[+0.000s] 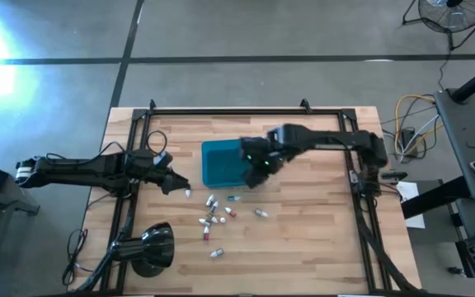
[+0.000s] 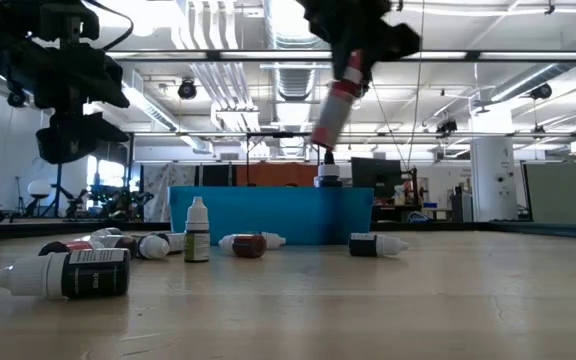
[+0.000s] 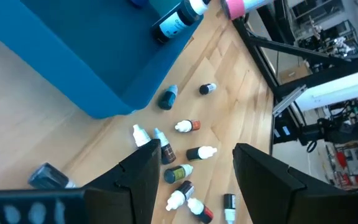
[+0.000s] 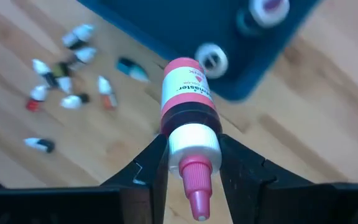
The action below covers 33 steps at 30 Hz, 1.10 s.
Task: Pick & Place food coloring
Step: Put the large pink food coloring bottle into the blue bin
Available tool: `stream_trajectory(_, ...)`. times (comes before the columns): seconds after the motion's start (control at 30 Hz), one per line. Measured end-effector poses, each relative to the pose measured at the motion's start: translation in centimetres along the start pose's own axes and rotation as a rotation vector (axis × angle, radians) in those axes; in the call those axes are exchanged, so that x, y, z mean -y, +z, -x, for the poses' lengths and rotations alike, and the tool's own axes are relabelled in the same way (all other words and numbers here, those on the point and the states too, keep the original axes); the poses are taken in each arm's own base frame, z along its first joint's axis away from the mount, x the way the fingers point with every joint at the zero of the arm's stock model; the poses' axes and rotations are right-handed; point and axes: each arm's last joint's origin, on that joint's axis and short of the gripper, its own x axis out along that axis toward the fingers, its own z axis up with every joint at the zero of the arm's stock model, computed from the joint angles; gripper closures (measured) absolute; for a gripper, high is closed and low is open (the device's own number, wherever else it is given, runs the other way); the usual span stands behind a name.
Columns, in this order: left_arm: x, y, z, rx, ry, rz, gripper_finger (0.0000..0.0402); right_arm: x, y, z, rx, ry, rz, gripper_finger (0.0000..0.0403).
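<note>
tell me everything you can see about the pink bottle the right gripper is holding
The pink bottle is a small dropper bottle with a dark red body, a pink label with tiny print, a white collar and a pink nozzle tip. The right gripper pinches it at the collar between both fingers. In the low view it hangs tilted in the air, above the teal bin, touching nothing else.

A: What stands on the wooden bench [image 1: 303,247]?
B: A teal rectangular bin [image 1: 221,162] near the middle, and a black lamp head [image 1: 151,247] lying at the front left corner.
A: And beyond it?
B: Grey floor, yellow cables [image 1: 411,111], a fan [image 1: 448,15] at the far right.
</note>
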Motion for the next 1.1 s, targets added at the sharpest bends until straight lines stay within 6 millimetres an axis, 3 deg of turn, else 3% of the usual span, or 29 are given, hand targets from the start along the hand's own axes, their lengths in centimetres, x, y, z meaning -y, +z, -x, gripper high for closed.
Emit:
stream_trajectory(0.13, 0.0, 0.0, 0.0, 0.000, 0.000, 0.020, 0.0224, -0.8, 3.1, 0.0, 0.023, 0.012, 0.092, 0.0297)
stream_trajectory(0.23, 0.0, 0.0, 0.0, 0.010, 0.007, 0.021, 0.0224, -0.7, 6.0, -1.1, 0.032, 0.001, 0.138, 0.0297)
stream_trajectory(0.4, 0.0, 0.0, 0.0, 0.017, 0.013, 0.028, 0.0224, 1.6, 9.7, -5.6, -0.047, -0.075, 0.136, 0.0297)
stream_trajectory(0.6, -0.1, 0.1, 0.0, 0.040, 0.029, 0.055, 0.0224, 2.8, 10.8, -8.3, -0.101, -0.190, 0.175, 0.0296)
stream_trajectory(1.1, -0.2, 0.3, 0.0, 0.103, 0.077, 0.069, 0.0224, 3.4, 11.8, -8.9, -0.049, -0.227, 0.175, 0.0296)
